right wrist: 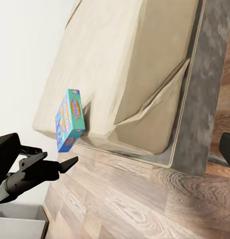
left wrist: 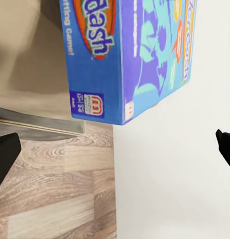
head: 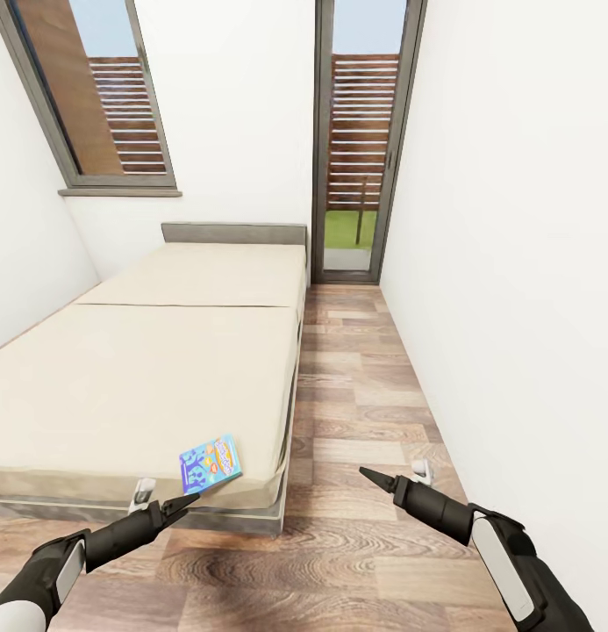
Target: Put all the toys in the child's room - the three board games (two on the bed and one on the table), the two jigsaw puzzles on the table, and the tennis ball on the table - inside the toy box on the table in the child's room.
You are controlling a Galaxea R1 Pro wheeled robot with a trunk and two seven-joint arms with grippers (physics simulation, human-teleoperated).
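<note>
Blue board game (head: 211, 464) lying flat at the near right corner of the bed (head: 146, 369), overhanging the near edge of the cream mattress a little. Box cropped in the left wrist view (left wrist: 130, 55), with only one end showing. Lettering partly cut off there: "...dash" in blue on an orange oval, "...ting Game!" in white along the side, and a small red Mattel-style logo at the corner; finer print too small to read. From the head, lid art reduced to a blurred orange-and-yellow badge on blue, nothing legible.

Left gripper (head: 182, 502) held low just near of the box, not touching it, tip pointing at the bed's edge. Fingers spread wide in the left wrist view, dark tips at the two opposite edges, nothing between. Right gripper (head: 371, 476) over the wood-plank floor (head: 356, 395), right of the bed and well apart from the box; whether spread or pressed together cannot be told.
</note>
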